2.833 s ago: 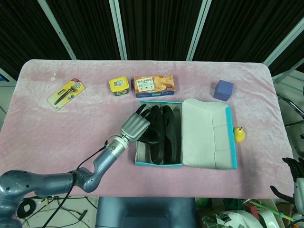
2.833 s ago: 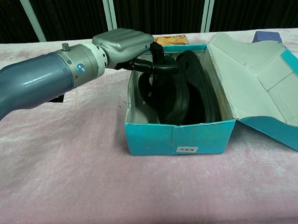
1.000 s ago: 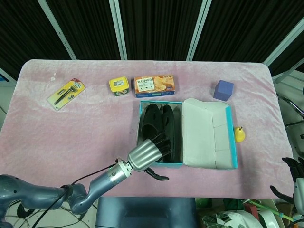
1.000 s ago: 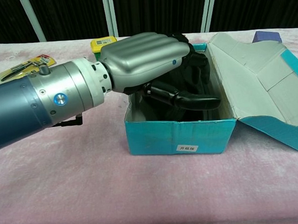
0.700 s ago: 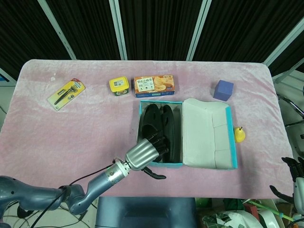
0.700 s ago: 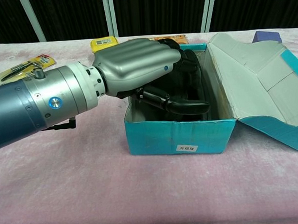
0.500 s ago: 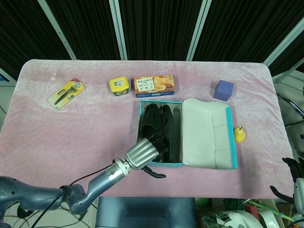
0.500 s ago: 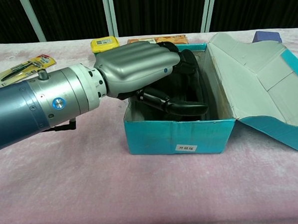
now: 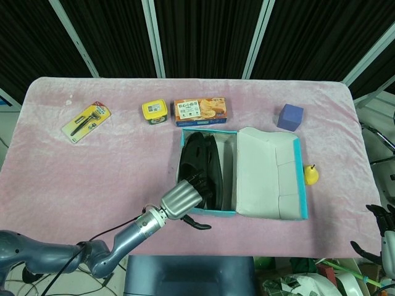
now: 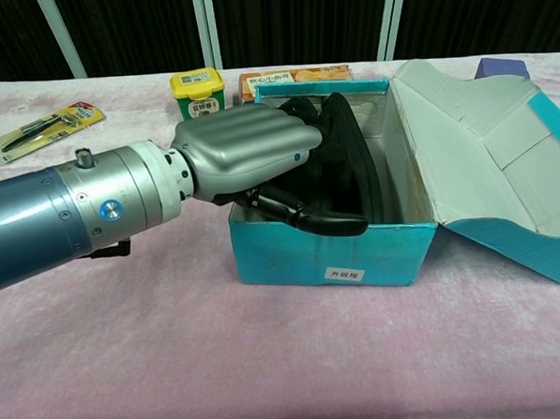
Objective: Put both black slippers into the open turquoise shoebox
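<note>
The turquoise shoebox (image 9: 207, 213) (image 10: 330, 259) stands open mid-table, its lid (image 9: 271, 174) (image 10: 484, 166) folded out to the right. Both black slippers (image 9: 199, 161) (image 10: 341, 150) are inside, standing on edge against the left wall. My left hand (image 9: 183, 200) (image 10: 244, 155) hangs over the box's near left corner, its fingers bent down inside against the slippers' near ends and its thumb (image 10: 320, 222) stretched along the front wall. It grips nothing. My right hand (image 9: 384, 234) shows only at the lower right edge of the head view, off the table, fingers apart.
Along the far side lie a razor pack (image 9: 86, 122) (image 10: 42, 121), a yellow tub (image 9: 153, 110) (image 10: 197, 92), a biscuit box (image 9: 200, 111) (image 10: 297, 77) and a blue cube (image 9: 290, 116) (image 10: 498, 65). A small yellow toy (image 9: 311, 175) sits right of the lid.
My left hand let go of the slipper and drew back to the box's near left corner. The slippers have tipped against the left wall, and the box shifted slightly left.
</note>
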Motion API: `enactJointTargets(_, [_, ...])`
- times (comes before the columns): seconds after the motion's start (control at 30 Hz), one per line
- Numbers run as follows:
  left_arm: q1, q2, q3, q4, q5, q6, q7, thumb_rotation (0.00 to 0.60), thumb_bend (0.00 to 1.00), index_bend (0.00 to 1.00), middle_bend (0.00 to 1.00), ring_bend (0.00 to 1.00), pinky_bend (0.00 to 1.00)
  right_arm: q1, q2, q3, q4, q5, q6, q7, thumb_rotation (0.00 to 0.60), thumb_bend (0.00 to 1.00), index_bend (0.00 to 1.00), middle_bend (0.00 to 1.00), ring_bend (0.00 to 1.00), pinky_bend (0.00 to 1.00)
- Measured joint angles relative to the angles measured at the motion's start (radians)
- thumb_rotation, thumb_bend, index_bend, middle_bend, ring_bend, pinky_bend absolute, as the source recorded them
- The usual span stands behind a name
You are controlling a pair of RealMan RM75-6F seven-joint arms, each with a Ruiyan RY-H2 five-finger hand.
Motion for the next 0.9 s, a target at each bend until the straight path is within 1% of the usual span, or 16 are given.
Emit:
enactJointTargets(0.1, [0.004, 0.005, -0.006, -0.01, 0.007, 0.011, -0.011, 0.0, 0.0, 0.29, 0.32, 0.14, 0.05, 0.0, 0.001, 0.001, -0.001, 0.001, 0.0, 0.0, 0.6, 0.01, 0.2, 0.17, 0.07, 0.2])
enactJointTargets(0.2, [0.014, 0.012, -0.017, -0.022, 0.034, 0.046, -0.037, 0.0, 0.0, 0.28, 0.31, 0.14, 0.05, 0.002, 0.002, 0.003, -0.002, 0.0, 0.0, -0.001, 0.6, 0.01, 0.2, 0.17, 0.07, 0.2])
enactJointTargets(0.37, [0.049, 0.041, -0.04, -0.058, 0.087, 0.147, -0.09, 0.0, 0.0, 0.27, 0.31, 0.14, 0.05, 0.01, 0.007, 0.007, -0.004, -0.004, -0.004, -0.002, 0.6, 0.01, 0.2, 0.17, 0.07, 0.2])
enactJointTargets(0.47, [0.095, 0.088, -0.052, -0.103, 0.089, 0.217, -0.099, 0.002, 0.0, 0.27, 0.31, 0.14, 0.05, 0.015, 0.01, 0.009, -0.002, -0.004, -0.01, -0.001, 0.6, 0.01, 0.2, 0.17, 0.07, 0.2])
enactJointTargets(0.5, [0.111, 0.104, -0.055, -0.118, 0.085, 0.237, -0.098, 0.08, 0.0, 0.27, 0.3, 0.14, 0.05, 0.018, 0.012, 0.01, -0.001, -0.004, -0.014, 0.0, 0.6, 0.01, 0.2, 0.17, 0.07, 0.2])
enactJointTargets(0.53, [0.127, 0.121, -0.057, -0.133, 0.079, 0.255, -0.094, 0.187, 0.0, 0.26, 0.29, 0.14, 0.05, 0.02, 0.012, 0.011, -0.001, -0.004, -0.016, 0.001, 0.6, 0.01, 0.2, 0.17, 0.07, 0.2])
enactJointTargets(0.57, [0.147, 0.143, -0.06, -0.152, 0.067, 0.276, -0.087, 0.276, 0.0, 0.26, 0.28, 0.14, 0.05, 0.022, 0.013, 0.012, 0.0, -0.003, -0.019, 0.002, 0.6, 0.01, 0.19, 0.17, 0.06, 0.2])
enactJointTargets(0.6, [0.161, 0.158, -0.061, -0.165, 0.057, 0.289, -0.08, 0.407, 0.0, 0.25, 0.27, 0.14, 0.04, 0.024, 0.014, 0.013, 0.001, -0.003, -0.021, 0.002, 0.6, 0.01, 0.19, 0.17, 0.06, 0.2])
enactJointTargets(0.63, [0.178, 0.177, -0.062, -0.182, 0.04, 0.303, -0.067, 0.447, 0.0, 0.24, 0.27, 0.14, 0.04, 0.026, 0.015, 0.013, 0.002, -0.003, -0.024, 0.003, 0.6, 0.01, 0.19, 0.17, 0.06, 0.2])
enactJointTargets(0.67, [0.19, 0.193, -0.062, -0.193, 0.027, 0.314, -0.055, 0.461, 0.0, 0.24, 0.27, 0.14, 0.03, 0.031, 0.016, 0.014, 0.003, -0.003, -0.03, 0.004, 0.6, 0.01, 0.18, 0.17, 0.06, 0.2])
enactJointTargets(0.77, [0.25, 0.262, -0.057, -0.25, -0.022, 0.368, -0.023, 0.465, 0.0, 0.22, 0.25, 0.13, 0.01, 0.047, 0.02, 0.017, 0.007, -0.004, -0.051, 0.01, 0.6, 0.01, 0.15, 0.15, 0.04, 0.19])
enactJointTargets(0.83, [0.305, 0.317, -0.048, -0.284, -0.048, 0.41, -0.023, 0.462, 0.0, 0.2, 0.23, 0.11, 0.0, 0.057, 0.022, 0.019, 0.007, -0.006, -0.063, 0.019, 0.6, 0.01, 0.1, 0.13, 0.02, 0.17])
enactJointTargets(0.9, [0.357, 0.366, -0.034, -0.295, -0.063, 0.444, -0.045, 0.457, 0.0, 0.18, 0.21, 0.1, 0.0, 0.067, 0.027, 0.018, 0.003, -0.009, -0.082, 0.022, 0.6, 0.0, 0.08, 0.12, 0.0, 0.16])
